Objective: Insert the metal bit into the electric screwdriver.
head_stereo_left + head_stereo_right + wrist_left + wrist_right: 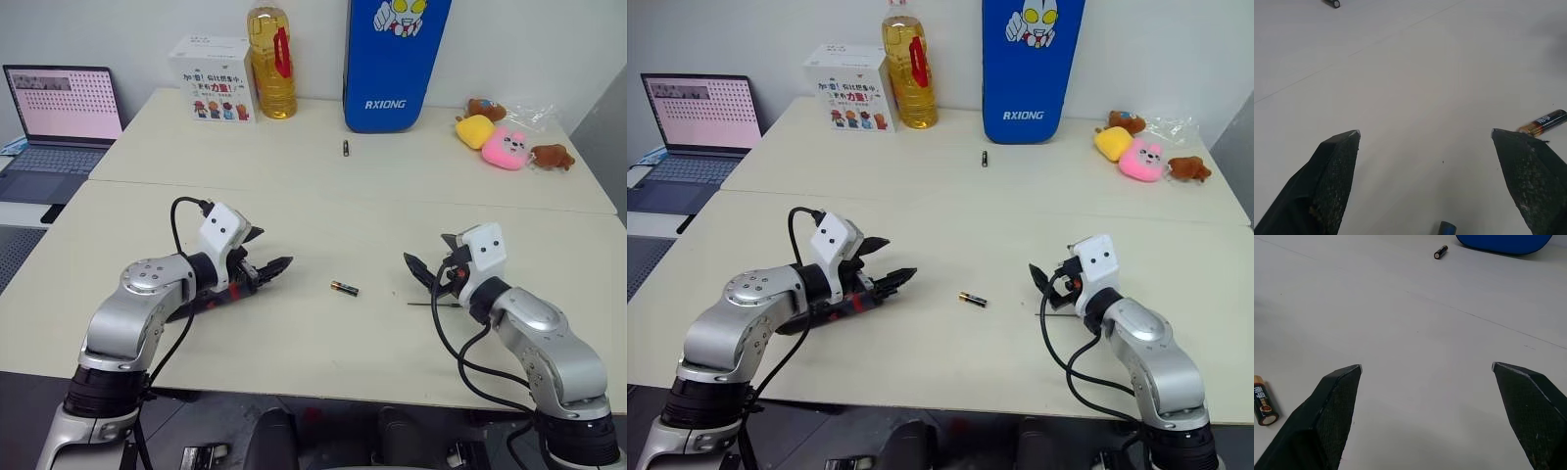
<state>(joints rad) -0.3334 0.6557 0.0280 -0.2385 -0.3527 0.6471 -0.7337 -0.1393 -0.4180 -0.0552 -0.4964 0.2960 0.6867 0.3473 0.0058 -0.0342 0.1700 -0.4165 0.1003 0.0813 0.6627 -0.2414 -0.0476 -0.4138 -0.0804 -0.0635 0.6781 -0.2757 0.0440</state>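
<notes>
Scene: I stand at a pale table [323, 211], both arms forward and low over its near half, nothing yet in either grasp.

Left gripper [263, 253]: spread wide and empty; the left wrist view shows my two black fingertips [1339, 147] far apart with bare tabletop between them.

Right gripper [423, 269]: likewise wide apart and empty, bare tabletop between the fingertips [1342, 382] in its wrist view.

Electric screwdriver [217, 300]: a black body with red accents lying on the table under my left forearm, just behind and below the left gripper; whether the arm touches it I cannot tell.

Metal bit [433, 305]: a thin dark rod lying flat on the table directly below my right gripper, partly hidden by it.

Battery [344, 288]: black and gold, on the table between my two grippers, apart from both. A second small dark battery [346, 148] lies far back near the blue case [392, 59].

Step in hand: by my judgement the very start, the approach before either pickup; no insertion work is done.

Next move: each hand has to come down on its own piece. The left must draw back to reach the screwdriver body. The right must pinch a rod that lies flush on the surface, which leaves little room for error and could roll it away.
</notes>
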